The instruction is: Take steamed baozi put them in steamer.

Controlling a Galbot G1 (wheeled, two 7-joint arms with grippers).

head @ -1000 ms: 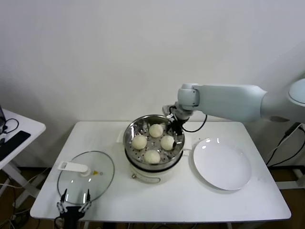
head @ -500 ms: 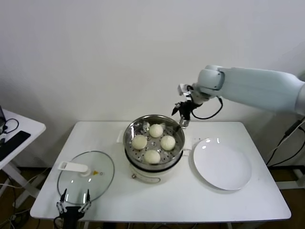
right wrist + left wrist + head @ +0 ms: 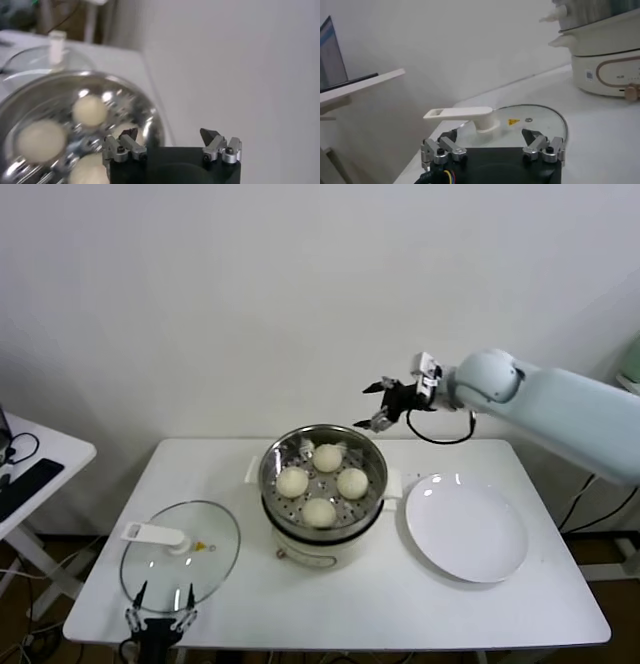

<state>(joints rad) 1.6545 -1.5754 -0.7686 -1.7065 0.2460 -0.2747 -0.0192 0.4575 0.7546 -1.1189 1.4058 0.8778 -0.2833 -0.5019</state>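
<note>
Several cream-white steamed baozi [image 3: 327, 457] lie in the shiny round steamer [image 3: 275, 459] at the middle of the table; the right wrist view shows the baozi [image 3: 90, 110] and the steamer's rim [image 3: 125, 95] below. My right gripper [image 3: 378, 404] hovers in the air above and behind the steamer's right side, open and holding nothing, as its wrist view [image 3: 169, 134] confirms. My left gripper [image 3: 160, 616] rests low at the table's front left edge, open and empty [image 3: 490, 136], just in front of the glass lid.
A round glass lid [image 3: 180, 554] with a white handle [image 3: 465, 116] lies front left. An empty white plate [image 3: 466, 527] sits right of the steamer. The cream pot base [image 3: 607, 65] carries the steamer. A side table [image 3: 40, 464] stands far left.
My right gripper has lifted from the steamer's back rim and swung up and to the right, still open and empty. The baozi stay in the steamer.
</note>
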